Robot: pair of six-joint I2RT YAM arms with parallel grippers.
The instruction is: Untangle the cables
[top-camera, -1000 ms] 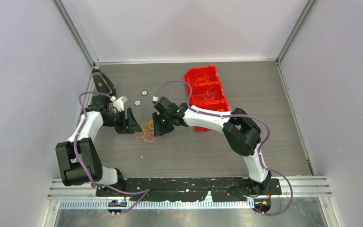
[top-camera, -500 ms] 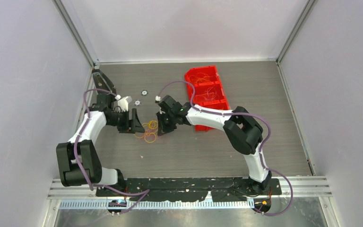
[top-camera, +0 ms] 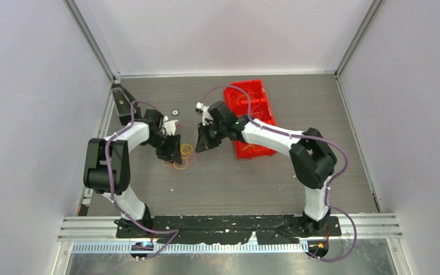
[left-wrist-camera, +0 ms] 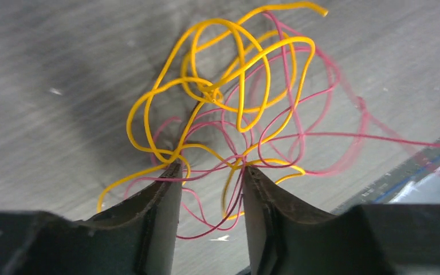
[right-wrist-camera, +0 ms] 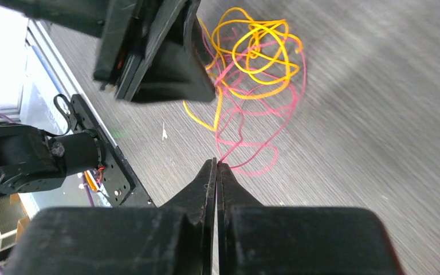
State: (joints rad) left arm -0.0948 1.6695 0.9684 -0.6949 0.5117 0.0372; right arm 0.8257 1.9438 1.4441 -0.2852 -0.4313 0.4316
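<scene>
The cables (top-camera: 181,156) are a small tangle of yellow and pink-red strands on the grey table, between my two grippers. In the left wrist view the tangle (left-wrist-camera: 211,94) lies just ahead of my left gripper (left-wrist-camera: 211,169), which is open, with a few pink and yellow strands running through the gap between its fingers. In the right wrist view my right gripper (right-wrist-camera: 217,164) is shut on a pink-red strand that leads up to the tangle (right-wrist-camera: 258,57). From above, the left gripper (top-camera: 175,150) is at the tangle's left edge and the right gripper (top-camera: 201,143) is at its right.
A red three-compartment bin (top-camera: 262,84) with more thin strands stands behind the right arm. A small round part (top-camera: 175,112) lies at the back left, beside a black fixture (top-camera: 121,100) by the left wall. The black base rail (right-wrist-camera: 109,166) shows in the right wrist view.
The left arm lowered its gripper beside the tangle. The right gripper moved back towards the bin. The tangle shifted slightly towards the back.
</scene>
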